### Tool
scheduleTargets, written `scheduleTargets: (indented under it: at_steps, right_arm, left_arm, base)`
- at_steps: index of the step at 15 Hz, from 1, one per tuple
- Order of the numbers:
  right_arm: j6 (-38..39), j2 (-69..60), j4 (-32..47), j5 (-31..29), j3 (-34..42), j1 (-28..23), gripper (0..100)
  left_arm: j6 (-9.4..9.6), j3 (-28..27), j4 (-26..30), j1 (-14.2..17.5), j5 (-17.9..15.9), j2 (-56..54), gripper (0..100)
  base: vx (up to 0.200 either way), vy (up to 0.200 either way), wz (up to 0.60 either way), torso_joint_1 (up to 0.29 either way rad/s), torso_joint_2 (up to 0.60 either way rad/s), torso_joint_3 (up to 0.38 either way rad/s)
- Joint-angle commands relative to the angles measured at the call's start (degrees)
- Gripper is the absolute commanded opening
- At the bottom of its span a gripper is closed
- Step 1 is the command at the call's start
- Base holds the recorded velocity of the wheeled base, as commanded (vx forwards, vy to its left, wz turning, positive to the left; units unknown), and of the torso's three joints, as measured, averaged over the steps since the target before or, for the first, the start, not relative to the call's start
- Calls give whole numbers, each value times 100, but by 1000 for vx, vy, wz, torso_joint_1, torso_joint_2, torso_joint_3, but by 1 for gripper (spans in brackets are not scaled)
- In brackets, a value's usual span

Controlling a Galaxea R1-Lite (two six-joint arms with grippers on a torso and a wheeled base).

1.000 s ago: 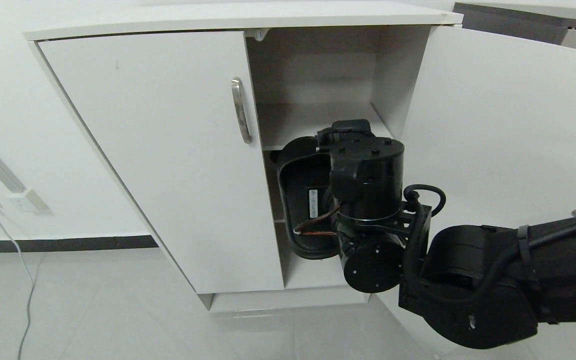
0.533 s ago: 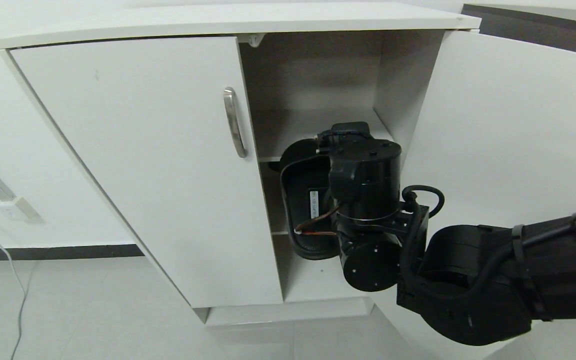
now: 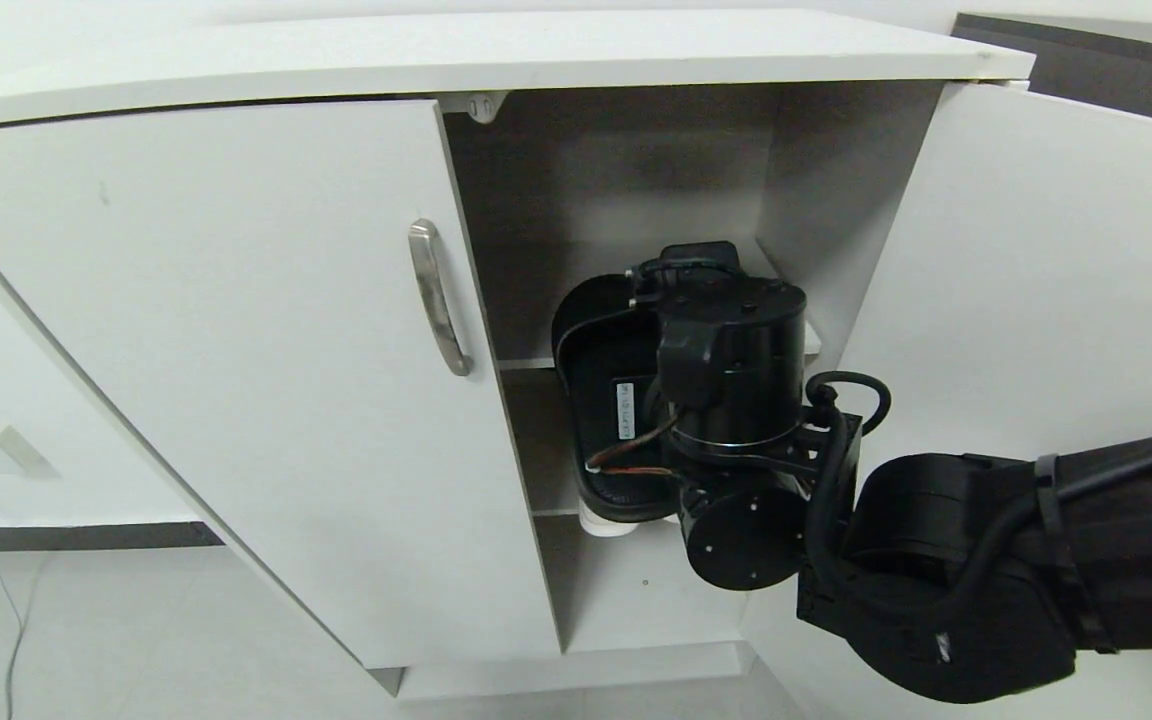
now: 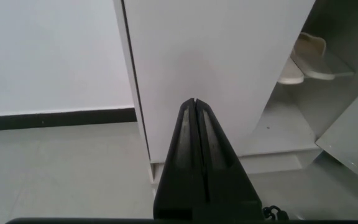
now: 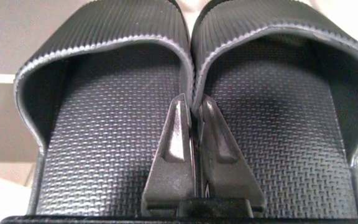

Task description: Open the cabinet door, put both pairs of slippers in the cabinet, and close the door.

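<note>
The right arm [image 3: 736,350] hides most of the black slippers [image 3: 596,400]; the pale slippers [image 3: 604,524] barely peek below them

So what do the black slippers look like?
The black slippers are a pair, rubbery-looking, with ribbed straps and diamond-patterned footbeds. They are pressed side by side, and the right gripper is shut on their touching inner edges. It holds them off the floor at the open side of the cabinet, with a small white label showing.
</note>
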Motion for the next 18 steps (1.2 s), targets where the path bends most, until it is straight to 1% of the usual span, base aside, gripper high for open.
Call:
scheduleTargets:
  at_steps: [1,3,4,5,9,10,12,15,18]
  right_arm:
    - [2,13,5,0,5,-7,0]
    - [2,21,5,0,14,-7,0]
    - [2,21,5,0,22,-7,0]
    - [2,13,5,0,22,-16,0]
    - [37,-75,-3,-9,198,-201,0]
    - [46,-137,-3,-9,348,-236,0]
    - [37,-119,5,44,321,-324,0]
    - [11,153,146,123,-118,-464,0]
    - [11,399,559,176,-1050,-605,0]
  left_arm:
    - [-3,0,-1,1,3,8,0]
    - [-3,0,-1,1,3,8,0]
    - [-3,0,-1,1,3,8,0]
    - [-3,0,-1,1,3,8,0]
    - [-12,0,-1,1,3,8,0]
    - [-3,0,-1,1,3,8,0]
    - [-3,0,-1,1,3,8,0]
    - [-3,0,-1,1,3,8,0]
    - [-3,0,-1,1,3,8,0]
  base:
    - [0,0,0,0,0,0]
    - [0,0,0,0,0,0]
    - [0,200,0,-2,7,-2]
    - [0,0,0,0,0,0]
    - [0,0,0,0,0,0]
    - [0,0,0,0,0,0]
    - [0,0,0,0,0,0]
    - [0,0,0,0,0,0]
    - [0,0,0,0,0,0]
